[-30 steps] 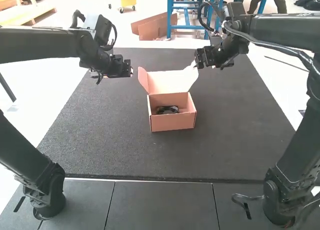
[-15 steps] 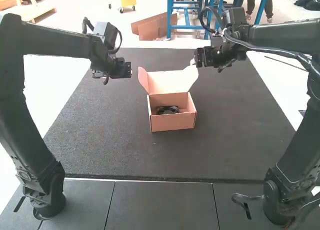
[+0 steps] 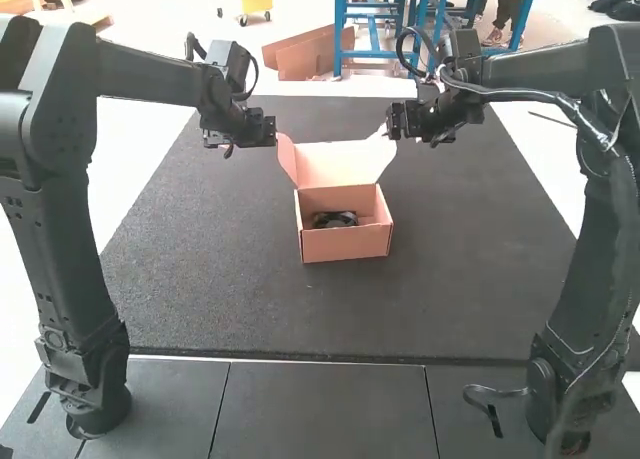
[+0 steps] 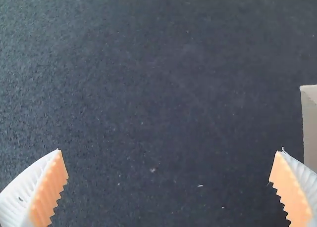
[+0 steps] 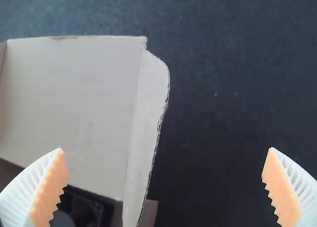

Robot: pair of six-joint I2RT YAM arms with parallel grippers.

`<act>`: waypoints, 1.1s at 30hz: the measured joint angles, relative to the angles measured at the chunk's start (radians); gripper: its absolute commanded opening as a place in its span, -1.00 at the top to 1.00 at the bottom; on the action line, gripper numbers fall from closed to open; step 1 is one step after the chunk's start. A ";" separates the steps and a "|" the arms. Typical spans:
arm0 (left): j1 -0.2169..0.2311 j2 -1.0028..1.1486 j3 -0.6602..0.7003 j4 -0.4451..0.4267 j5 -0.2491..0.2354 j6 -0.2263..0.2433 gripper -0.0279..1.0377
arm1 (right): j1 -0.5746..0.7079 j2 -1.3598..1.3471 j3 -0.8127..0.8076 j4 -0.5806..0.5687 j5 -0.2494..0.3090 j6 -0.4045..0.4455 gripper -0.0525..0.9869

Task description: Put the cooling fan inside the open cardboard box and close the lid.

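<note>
A small cardboard box (image 3: 343, 229) stands on the dark mat, its lid (image 3: 335, 161) raised at the back. The black cooling fan (image 3: 333, 219) lies inside it. My left gripper (image 3: 268, 136) hangs just off the lid's left flap; its white ribbed fingers (image 4: 42, 187) stand wide open over bare mat, with the flap's edge (image 4: 309, 123) beside one finger. My right gripper (image 3: 393, 126) hovers at the lid's right flap, open. From the right wrist, the lid (image 5: 79, 98) and a corner of the fan (image 5: 79, 209) show between its fingers (image 5: 282, 185).
The dark mat (image 3: 200, 269) covers the table around the box. A pale floor strip lies off its left and right edges. Flat cardboard pieces (image 3: 305, 51) lie beyond the mat's far edge.
My left gripper has swung rightward and away from me, closing in on the lid's left flap. The right gripper has shifted only slightly at the right flap. Box and fan have not moved.
</note>
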State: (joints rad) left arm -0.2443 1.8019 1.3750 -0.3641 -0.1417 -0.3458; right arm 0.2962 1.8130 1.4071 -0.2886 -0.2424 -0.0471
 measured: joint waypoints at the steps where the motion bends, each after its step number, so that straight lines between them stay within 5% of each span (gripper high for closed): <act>1: -0.003 0.004 0.005 0.001 0.011 0.000 -0.87 | 0.000 0.009 0.008 0.000 -0.004 0.005 -0.83; 11: -0.053 0.011 0.020 0.003 0.092 0.000 -0.87 | 0.000 0.074 0.104 -0.034 -0.029 0.025 -0.79; 19: -0.059 0.011 0.020 0.003 0.106 0.000 -0.87 | 0.000 0.094 0.134 -0.056 -0.040 0.040 -0.43; 25: -0.059 0.011 0.023 0.001 0.109 0.000 -0.87 | 0.000 0.093 0.134 -0.056 -0.051 0.053 0.20; 33: -0.059 0.011 0.032 -0.006 0.109 0.000 -0.87 | 0.000 0.093 0.134 -0.064 -0.078 0.071 0.37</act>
State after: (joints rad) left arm -0.3031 1.8130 1.4075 -0.3706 -0.0326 -0.3458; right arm 0.2962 1.9064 1.5414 -0.3527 -0.3202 0.0235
